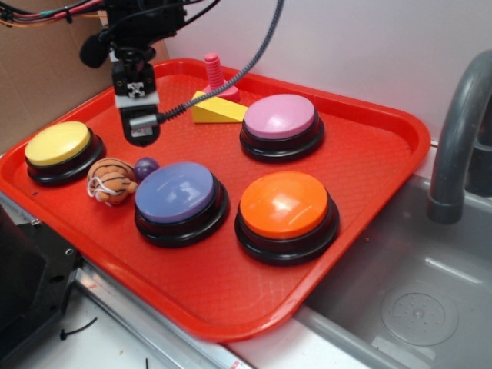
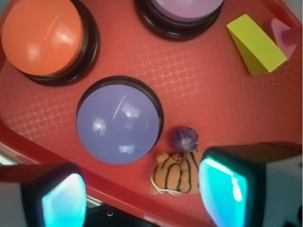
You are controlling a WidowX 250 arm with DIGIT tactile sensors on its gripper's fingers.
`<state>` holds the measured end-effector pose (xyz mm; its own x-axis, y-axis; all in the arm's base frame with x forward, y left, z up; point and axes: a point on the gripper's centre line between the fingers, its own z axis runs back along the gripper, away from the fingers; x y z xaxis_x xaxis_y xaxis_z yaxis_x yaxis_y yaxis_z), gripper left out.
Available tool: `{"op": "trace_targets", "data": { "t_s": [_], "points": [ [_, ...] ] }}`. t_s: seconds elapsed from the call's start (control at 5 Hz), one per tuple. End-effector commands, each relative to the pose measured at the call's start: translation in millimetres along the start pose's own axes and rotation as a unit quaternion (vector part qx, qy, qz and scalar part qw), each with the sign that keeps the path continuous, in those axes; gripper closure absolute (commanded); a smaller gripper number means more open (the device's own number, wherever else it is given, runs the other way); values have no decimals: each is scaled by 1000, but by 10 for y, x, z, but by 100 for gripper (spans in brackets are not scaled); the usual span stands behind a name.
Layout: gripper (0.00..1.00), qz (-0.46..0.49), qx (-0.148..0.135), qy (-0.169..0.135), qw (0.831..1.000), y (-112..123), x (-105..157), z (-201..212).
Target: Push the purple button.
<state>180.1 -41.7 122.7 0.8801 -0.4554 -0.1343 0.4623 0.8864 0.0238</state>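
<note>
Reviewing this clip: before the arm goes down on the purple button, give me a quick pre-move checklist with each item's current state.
1. Purple button in view, top uncovered: ok.
2. Gripper above the button: not ok; it hangs near the small ball and tiger toy beside it.
3. Gripper empty: ok; wrist view shows nothing between the fingers.
4. Small ball and tiger toy clear of the button top: ok, though both lie close beside it.
5. Orange button apart from the target: ok.
6. Fingers closed for pressing: not ok.
</note>
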Motion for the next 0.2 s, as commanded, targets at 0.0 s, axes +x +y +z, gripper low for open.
{"op": "trace_targets", "data": {
  "t_s": [0.0],
  "points": [
    [0, 25, 43, -36, 998, 2, -55, 398]
  ]
}}
